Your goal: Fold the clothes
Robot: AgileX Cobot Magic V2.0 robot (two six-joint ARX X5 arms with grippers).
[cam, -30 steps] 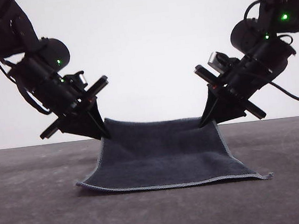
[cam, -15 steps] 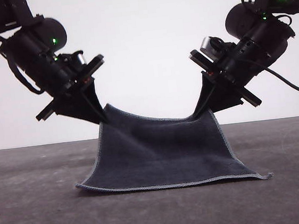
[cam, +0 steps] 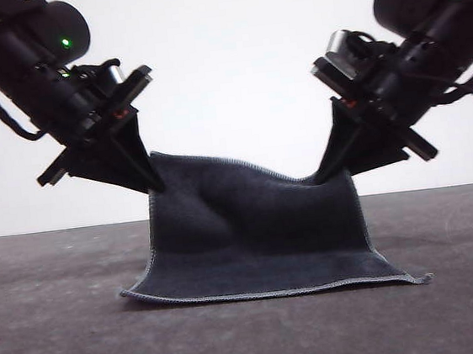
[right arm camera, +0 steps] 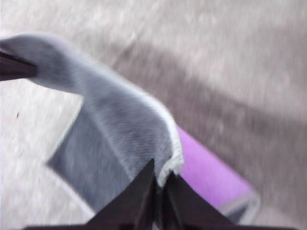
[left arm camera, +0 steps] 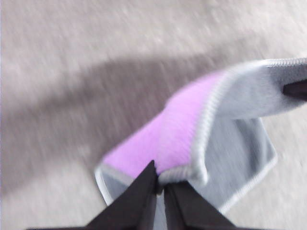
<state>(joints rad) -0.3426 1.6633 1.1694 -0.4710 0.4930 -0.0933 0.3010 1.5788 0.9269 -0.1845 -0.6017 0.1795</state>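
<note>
Cloth (cam: 256, 238) near edge lies across table (cam: 60, 348); left gripper (cam: 156, 184) and right gripper (cam: 317, 177) each pinch 1 raised far corner.

A dark grey table (cam: 60, 348) filled the lower part of the front view, its matte surface faintly mottled. Behind it, a plain white wall (cam: 226, 77) took up the upper part of the frame, meeting the table along a straight horizontal line a little below the middle. In the left wrist view the table looked pale grey and blurred, with a broad dark shadow (left arm camera: 86, 100) running across the middle of the picture; a similar shadow band (right arm camera: 230, 110) crossed the right wrist view diagonally.
</note>
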